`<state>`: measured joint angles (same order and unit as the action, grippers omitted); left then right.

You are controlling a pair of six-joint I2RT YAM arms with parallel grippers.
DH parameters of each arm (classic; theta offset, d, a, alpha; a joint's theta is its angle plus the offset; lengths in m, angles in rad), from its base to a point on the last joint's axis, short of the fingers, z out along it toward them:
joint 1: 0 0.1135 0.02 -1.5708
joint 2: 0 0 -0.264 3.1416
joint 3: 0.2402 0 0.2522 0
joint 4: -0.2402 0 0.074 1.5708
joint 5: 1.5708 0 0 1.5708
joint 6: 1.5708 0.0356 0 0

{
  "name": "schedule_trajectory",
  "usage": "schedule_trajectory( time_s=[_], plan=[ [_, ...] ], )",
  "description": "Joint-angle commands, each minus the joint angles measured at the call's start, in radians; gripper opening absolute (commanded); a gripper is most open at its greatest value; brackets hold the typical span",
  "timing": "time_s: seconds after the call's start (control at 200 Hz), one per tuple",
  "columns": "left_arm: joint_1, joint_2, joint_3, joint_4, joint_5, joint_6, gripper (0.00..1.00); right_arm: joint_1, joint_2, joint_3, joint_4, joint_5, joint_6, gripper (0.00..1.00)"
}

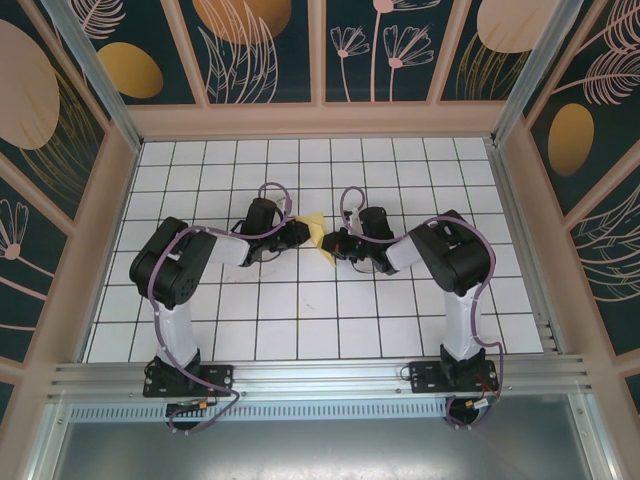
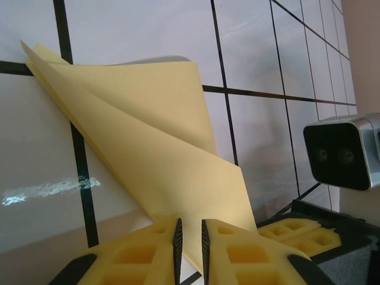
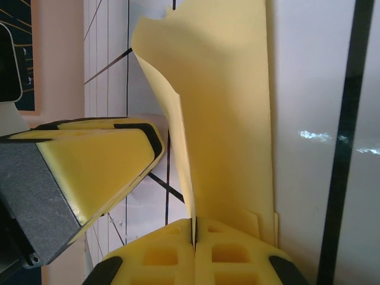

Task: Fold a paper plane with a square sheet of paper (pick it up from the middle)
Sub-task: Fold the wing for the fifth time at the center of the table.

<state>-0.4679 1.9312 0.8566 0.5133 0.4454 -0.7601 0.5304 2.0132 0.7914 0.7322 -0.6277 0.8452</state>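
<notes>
Centre of the surface [image 1: 300, 320]: the sheet of paper [image 1: 318, 232] lies between two facing hands, the left hand [image 1: 303, 236] at its left and the right hand [image 1: 336, 246] at its right. One edge sits between the right hand's pads [image 3: 225, 249], and a corner reaches between the left hand's pads [image 2: 148, 249].

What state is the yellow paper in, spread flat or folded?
Folded: left wrist view shows the paper as overlapping layers tapering to a point, one edge pinched in the shut right gripper.
</notes>
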Motion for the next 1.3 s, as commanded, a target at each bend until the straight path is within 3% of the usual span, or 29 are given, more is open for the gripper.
schedule_trajectory(
  time_s=[0.0, 0.54, 1.116, 1.296],
  plan=[
    [-0.006, 0.028, 0.028, 0.047, 0.022, 0.000, 0.19, -0.021, 0.051, -0.034, -0.064, 0.063, 0.002, 0.00],
    [-0.006, 0.099, 0.073, 0.005, -0.004, 0.008, 0.16, -0.023, 0.057, -0.040, -0.062, 0.060, 0.006, 0.00],
    [-0.006, 0.173, 0.202, -0.347, -0.149, 0.090, 0.15, -0.024, 0.013, -0.003, -0.111, 0.033, -0.018, 0.00],
    [-0.006, 0.187, 0.211, -0.375, -0.155, 0.088, 0.14, -0.026, -0.043, 0.047, -0.185, 0.025, -0.043, 0.12]
  ],
)
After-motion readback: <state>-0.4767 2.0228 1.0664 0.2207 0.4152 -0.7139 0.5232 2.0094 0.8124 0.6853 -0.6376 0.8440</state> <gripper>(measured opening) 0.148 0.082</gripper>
